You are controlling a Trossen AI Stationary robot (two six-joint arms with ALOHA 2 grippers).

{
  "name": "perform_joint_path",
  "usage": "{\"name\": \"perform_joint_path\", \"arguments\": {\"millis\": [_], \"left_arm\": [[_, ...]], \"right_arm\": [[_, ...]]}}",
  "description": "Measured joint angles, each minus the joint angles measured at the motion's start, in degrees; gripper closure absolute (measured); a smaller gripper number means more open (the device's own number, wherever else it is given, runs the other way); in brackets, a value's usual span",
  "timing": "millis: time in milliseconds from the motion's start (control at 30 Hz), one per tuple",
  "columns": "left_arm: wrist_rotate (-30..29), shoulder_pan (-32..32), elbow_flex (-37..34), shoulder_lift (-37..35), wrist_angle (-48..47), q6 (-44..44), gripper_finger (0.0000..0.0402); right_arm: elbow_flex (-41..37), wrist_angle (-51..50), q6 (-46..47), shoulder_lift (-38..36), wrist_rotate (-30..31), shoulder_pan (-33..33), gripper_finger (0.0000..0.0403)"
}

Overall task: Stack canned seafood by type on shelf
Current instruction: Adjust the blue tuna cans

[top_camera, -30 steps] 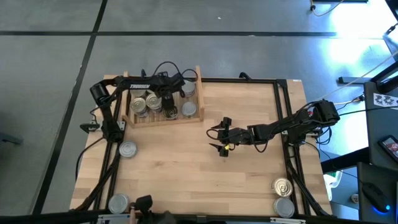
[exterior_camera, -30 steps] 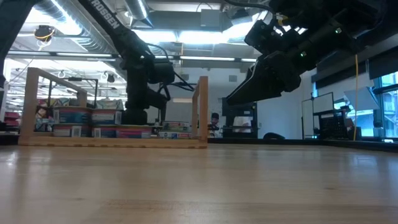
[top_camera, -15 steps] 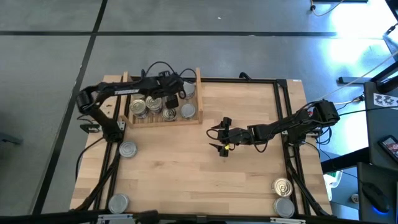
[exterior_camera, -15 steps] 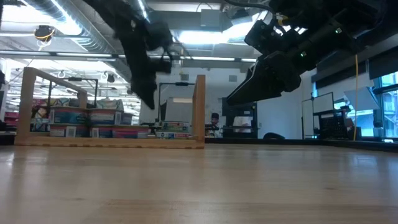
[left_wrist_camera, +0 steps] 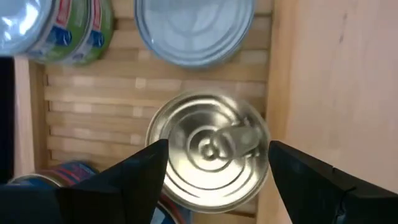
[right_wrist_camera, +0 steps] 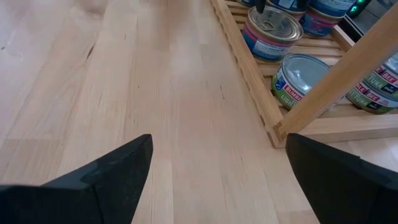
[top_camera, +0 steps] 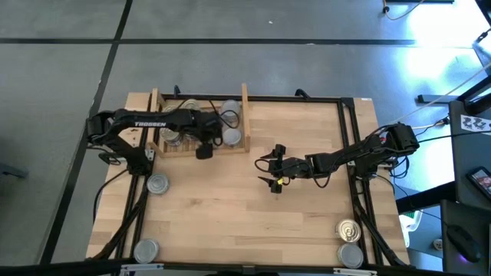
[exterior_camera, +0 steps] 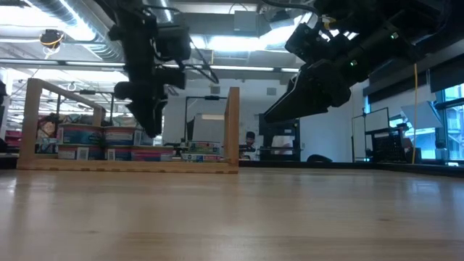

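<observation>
The left claw (left_wrist_camera: 211, 163), spread and empty, hangs directly above a golden pull-tab tin (left_wrist_camera: 208, 152) on the shelf (left_wrist_camera: 81, 106).

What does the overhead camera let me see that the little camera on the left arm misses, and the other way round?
Only the high view shows the whole table, the right end effector hovering open mid-table, and four loose cans: two near the left edge, two at the near right corner.

Only the left wrist view shows close detail: a golden pull-tab can between the left end effector's open fingers, and a plain grey-topped can beside it.

Both show the slatted shelf with cans on it.
</observation>
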Motion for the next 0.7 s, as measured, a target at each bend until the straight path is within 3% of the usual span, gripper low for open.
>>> {"name": "perform_joint_path", "arguments": {"millis": [500,700], "left_arm": [[0.23,6.55,-6.22,-0.02,9.75,7.56,0.0125],[-7.34,8.56,-6.40,0.74,16.60,9.29,0.0125]], "right_arm": [[0.00,0.21,0.00,0.00,0.02,0.00,0.0033],[0.00,0.39,0.00,0.00,0.00,0.00,0.0033]]}}
